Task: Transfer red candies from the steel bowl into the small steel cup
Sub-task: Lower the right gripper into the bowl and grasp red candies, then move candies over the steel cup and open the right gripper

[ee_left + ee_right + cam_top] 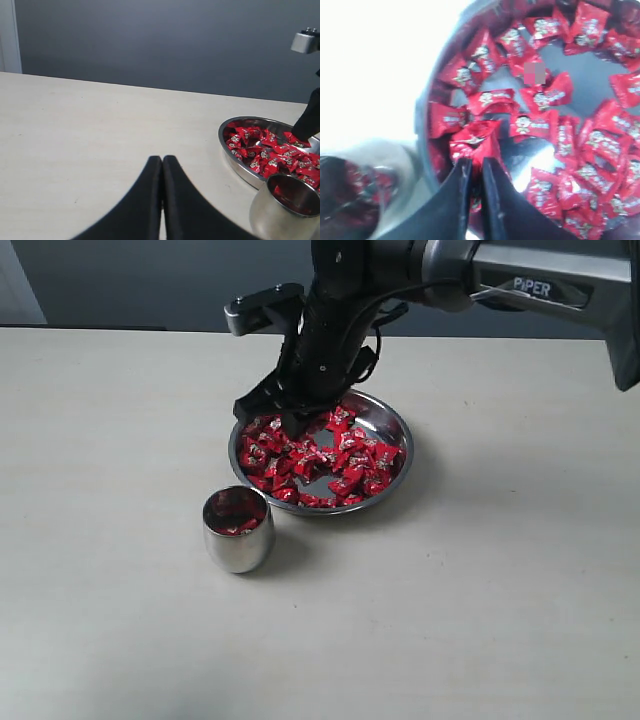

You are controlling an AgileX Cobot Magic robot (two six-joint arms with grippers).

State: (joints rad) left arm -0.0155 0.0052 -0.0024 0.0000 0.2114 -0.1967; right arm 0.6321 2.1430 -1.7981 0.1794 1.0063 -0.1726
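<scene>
The wide shallow steel bowl (pixel 403 440) lies under the right claw (pixel 290 423), red foil-wrapped candies (pixel 340 455) all around it; the small rounded steel cup (pixel 238 543) stands near the claw, outside the bowl.

Even light; right wrist view overexposed, blurry

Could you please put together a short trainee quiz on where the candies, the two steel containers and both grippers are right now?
1. True or false: the small, rounded, polished steel cup is empty.
2. Where is the right gripper?
A. Hovering over the cup
B. Down in the wide, shallow, round steel bowl, its tips closed on one of the shiny red foil-wrapped candies
C. Lifted well away from both containers
3. Fill in: the left gripper has its jaws ___, with nothing between them.

Key
1. False: the cup already holds a few red candies.
2. B
3. shut
</scene>
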